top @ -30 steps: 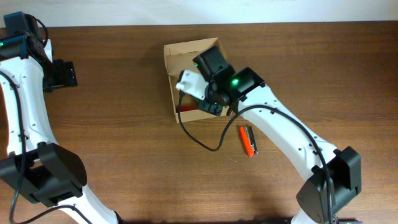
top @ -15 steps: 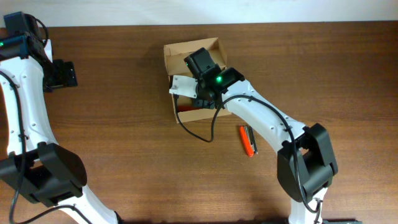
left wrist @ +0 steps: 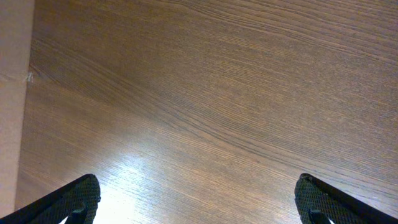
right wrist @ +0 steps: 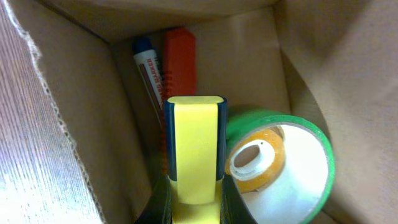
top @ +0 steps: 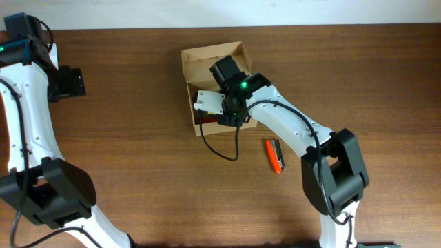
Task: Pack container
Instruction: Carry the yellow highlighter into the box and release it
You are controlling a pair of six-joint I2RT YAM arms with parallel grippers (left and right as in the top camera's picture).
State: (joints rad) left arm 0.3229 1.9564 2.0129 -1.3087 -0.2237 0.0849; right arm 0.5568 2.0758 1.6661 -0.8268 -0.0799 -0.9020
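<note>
The container is a tan cardboard box at the table's back middle, with its lid flap open. My right gripper reaches into it. In the right wrist view the right gripper is shut on a yellow object with dark blue edges, held inside the box. Below it lie a blue-capped marker, a red object and a green tape roll with a small clear tape roll inside it. My left gripper is open and empty at the far left, also shown in the left wrist view.
An orange-red tool lies on the wooden table right of the box, in front of my right arm. A black cable hangs from the right arm near the box's front. A tan strip shows at the left of the left wrist view.
My right gripper has lowered into the box, with the object still held. The left arm has not moved.
</note>
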